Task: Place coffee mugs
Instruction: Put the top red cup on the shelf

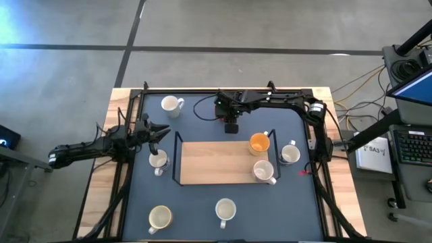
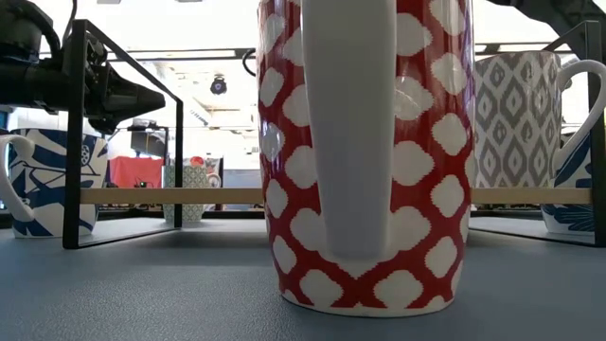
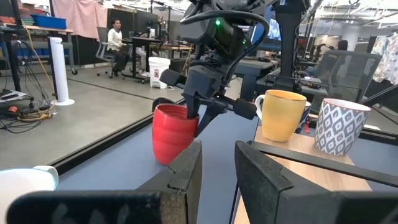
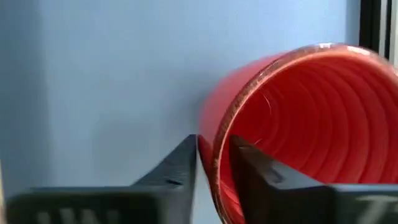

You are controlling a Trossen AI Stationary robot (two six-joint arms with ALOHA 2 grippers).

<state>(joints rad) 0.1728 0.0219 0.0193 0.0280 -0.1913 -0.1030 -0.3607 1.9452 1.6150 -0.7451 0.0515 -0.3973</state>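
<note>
Right end effector (image 4: 211,165) pinches the red mug's (image 4: 292,130) rim, one finger inside and one outside, just behind the wooden shelf (image 1: 216,162). Left end effector (image 1: 164,131) sits narrow and empty left of the shelf, above a white mug (image 1: 158,160).

You're in a robotics lab: concrete floor (image 1: 67,27), cabled monitors (image 1: 413,94), office chairs (image 3: 341,68), a seated person (image 3: 115,38) behind.

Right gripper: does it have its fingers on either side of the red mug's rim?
Yes. In the right wrist view the right gripper straddles the red mug wall, one finger outside, one inside.
</note>
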